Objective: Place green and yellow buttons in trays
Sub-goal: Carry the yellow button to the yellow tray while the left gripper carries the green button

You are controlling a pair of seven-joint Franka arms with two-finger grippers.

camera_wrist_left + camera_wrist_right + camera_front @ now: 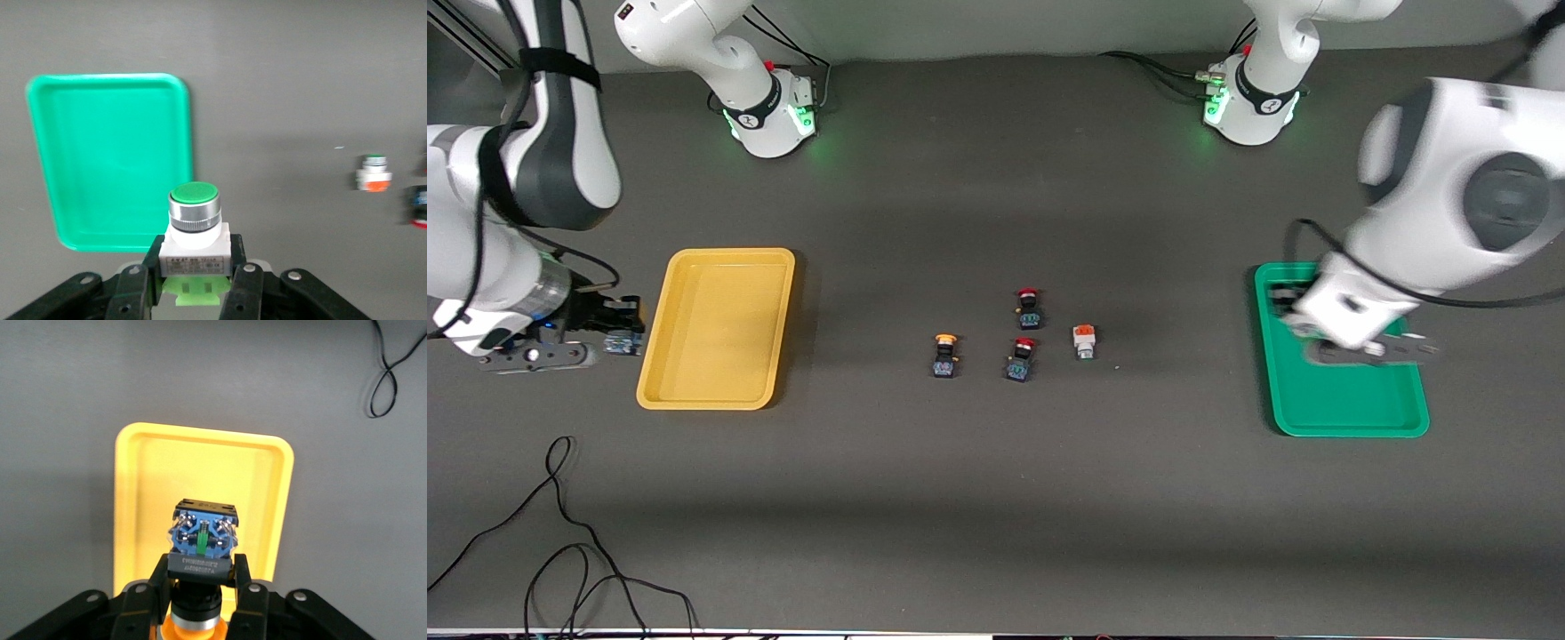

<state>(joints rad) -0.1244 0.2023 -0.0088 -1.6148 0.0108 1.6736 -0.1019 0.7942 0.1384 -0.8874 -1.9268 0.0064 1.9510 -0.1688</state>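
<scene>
Each arm carries its load toward the matching colour. The left pincer, at the front view's right, grips the green button over the green tray. The right pincer, at middle left, clamps a yellow button just beside the yellow tray. Two more wait mid-desk among red ones.

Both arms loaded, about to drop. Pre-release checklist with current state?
1. Left gripper shut on green button: ok.
2. Left gripper over green tray: ok in the front view.
3. Right gripper shut on yellow button: ok.
4. Right gripper over yellow tray: not ok, it is beside the tray at the right arm's end.
5. Both trays bare of other parts: ok.
6. Red buttons untouched on table: ok.
</scene>
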